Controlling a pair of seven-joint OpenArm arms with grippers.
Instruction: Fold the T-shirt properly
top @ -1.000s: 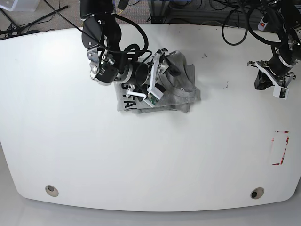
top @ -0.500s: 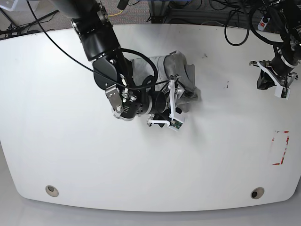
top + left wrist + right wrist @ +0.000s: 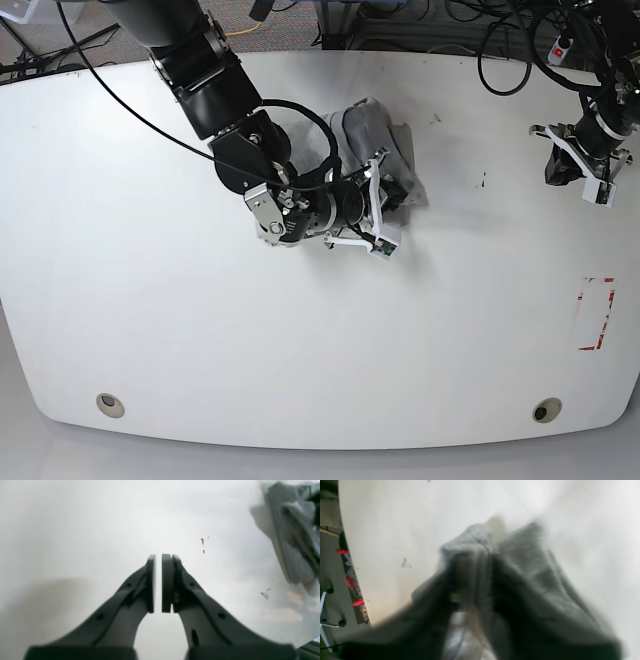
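You have one T-shirt [image 3: 385, 150], bunched at upper centre of the base view. You have two arms, each with one hand: the right hand [image 3: 372, 212] at centre and the left hand [image 3: 585, 172] at the right edge. One counter [image 3: 300, 350] carries everything. It has two round holes [image 3: 110, 405], lower left and lower right, and one red-marked rectangle [image 3: 598, 313] at right.

A white table [image 3: 200, 350] bears the bunched grey T-shirt [image 3: 385, 150] and a red-striped marker [image 3: 597, 314].

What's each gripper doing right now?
Left gripper: shut, empty, above bare table.
Right gripper: closing on the T-shirt.
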